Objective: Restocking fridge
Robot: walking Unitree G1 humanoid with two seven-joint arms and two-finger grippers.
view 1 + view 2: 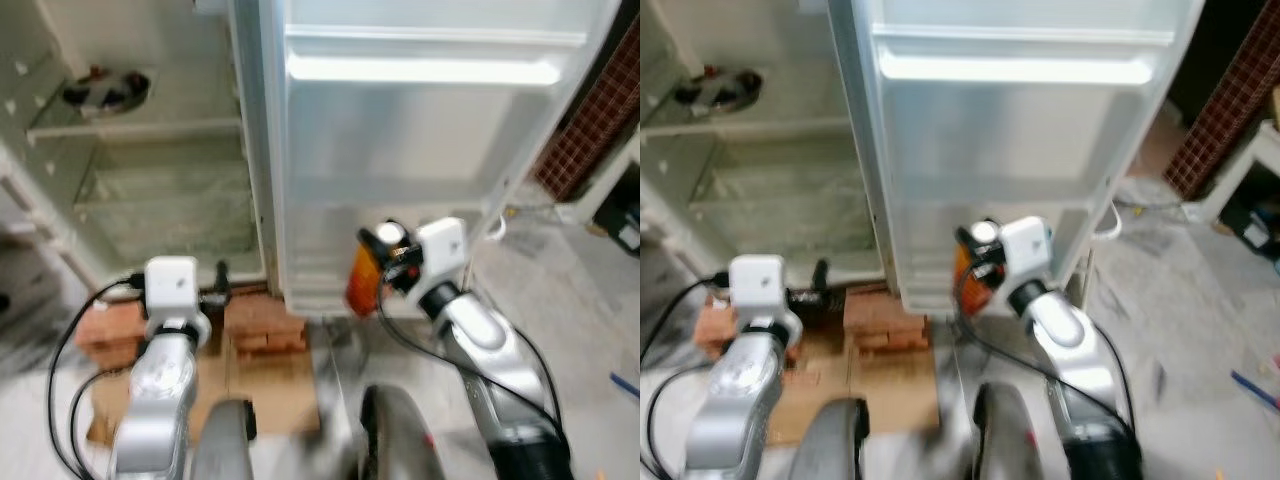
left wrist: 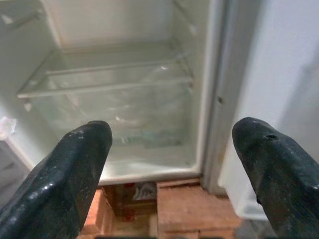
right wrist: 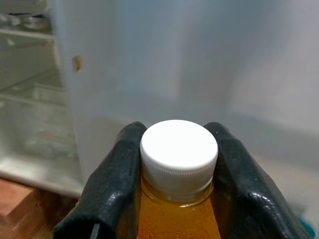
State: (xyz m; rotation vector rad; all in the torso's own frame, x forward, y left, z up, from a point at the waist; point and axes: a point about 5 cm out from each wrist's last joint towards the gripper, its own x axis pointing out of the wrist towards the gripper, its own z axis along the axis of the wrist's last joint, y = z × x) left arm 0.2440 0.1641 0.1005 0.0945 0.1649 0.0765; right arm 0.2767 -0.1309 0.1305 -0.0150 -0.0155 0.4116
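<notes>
I'm standing at the fridge (image 1: 150, 190) with its door (image 1: 420, 150) swung open toward me, and little is stocked yet: one dark item (image 1: 105, 90) sits on an upper shelf, and the lower shelves look bare. The bottle (image 1: 362, 280) has not gone in. My right gripper (image 3: 174, 189) is clamped round its neck just under the white cap (image 3: 179, 149), holding it low against the door's inner face, to the right of the cabinet opening. My left gripper (image 2: 172, 169) has its fingers spread wide, holding nothing, aimed at the bottom shelf (image 2: 109, 84). I judge the door's edge no obstruction: the bottle is already at the door's inner side. Bricks (image 1: 262, 325) prop the cabinet's base, below the opening.
</notes>
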